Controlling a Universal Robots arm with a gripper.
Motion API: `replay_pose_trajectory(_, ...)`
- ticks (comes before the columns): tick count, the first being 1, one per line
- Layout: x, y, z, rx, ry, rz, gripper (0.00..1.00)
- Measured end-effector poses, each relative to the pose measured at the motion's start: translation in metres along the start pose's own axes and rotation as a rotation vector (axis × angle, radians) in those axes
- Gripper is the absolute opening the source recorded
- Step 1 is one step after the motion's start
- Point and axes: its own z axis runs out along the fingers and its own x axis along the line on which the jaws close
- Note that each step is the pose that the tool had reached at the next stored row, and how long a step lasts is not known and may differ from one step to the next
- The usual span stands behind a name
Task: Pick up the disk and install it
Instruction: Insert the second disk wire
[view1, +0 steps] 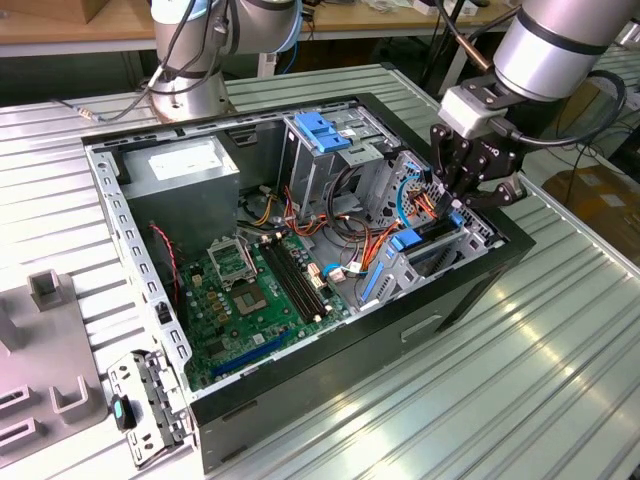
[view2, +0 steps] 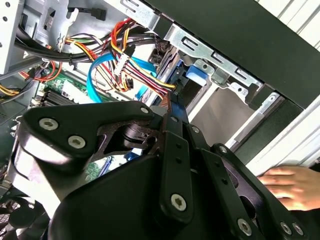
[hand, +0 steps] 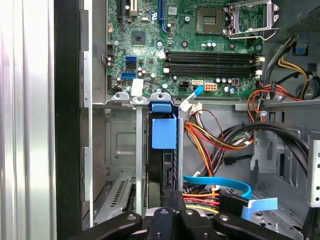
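Disk (hand: 161, 150) stands on edge in its drive bay, long axis running straight ahead from your end effector (hand: 172, 210), whose fingers are shut.

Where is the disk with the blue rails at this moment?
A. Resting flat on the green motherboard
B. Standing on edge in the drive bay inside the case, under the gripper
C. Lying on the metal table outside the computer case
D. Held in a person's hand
B: the disk stands on edge between the bay's grey metal walls inside the case, with the gripper right at its end.
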Motion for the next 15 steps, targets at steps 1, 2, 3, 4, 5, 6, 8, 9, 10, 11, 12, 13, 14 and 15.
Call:
replay_pose_trajectory(1,-0.0001,-0.0001,-0.0019,-0.0001,-0.0006,0.000,0.11)
replay_pose_trajectory(2,-0.0001,-0.0001,-0.0034,0.0000,-0.0018,0.000,0.11)
replay_pose_trajectory(3,-0.0002,-0.0002,-0.0051,0.0000,-0.0027,0.000,0.11)
replay_pose_trajectory(4,-0.0002,-0.0003,-0.0066,0.0000,-0.0027,0.000,0.11)
replay_pose_trajectory(5,-0.0002,-0.0003,-0.0078,0.0000,-0.0028,0.000,0.11)
replay_pose_trajectory(6,-0.0002,0.0000,-0.0079,-0.0001,-0.0030,0.000,0.11)
replay_pose_trajectory(8,-0.0003,0.0013,-0.0083,-0.0003,-0.0029,0.000,0.11)
replay_pose_trajectory(9,-0.0003,0.0021,-0.0088,-0.0003,-0.0029,0.000,0.11)
replay_pose_trajectory(10,-0.0003,0.0030,-0.0093,-0.0003,-0.0029,0.000,0.11)
replay_pose_trajectory(11,-0.0003,0.0038,-0.0099,-0.0003,-0.0031,0.000,0.11)
replay_pose_trajectory(12,-0.0004,0.0044,-0.0109,-0.0003,-0.0033,0.000,0.11)
replay_pose_trajectory(13,-0.0005,0.0045,-0.0157,-0.0003,-0.0033,0.000,0.11)
replay_pose_trajectory(14,-0.0006,0.0044,-0.0192,-0.0003,-0.0033,0.000,0.11)
replay_pose_trajectory(15,-0.0007,0.0043,-0.0225,-0.0003,-0.0034,0.000,0.11)
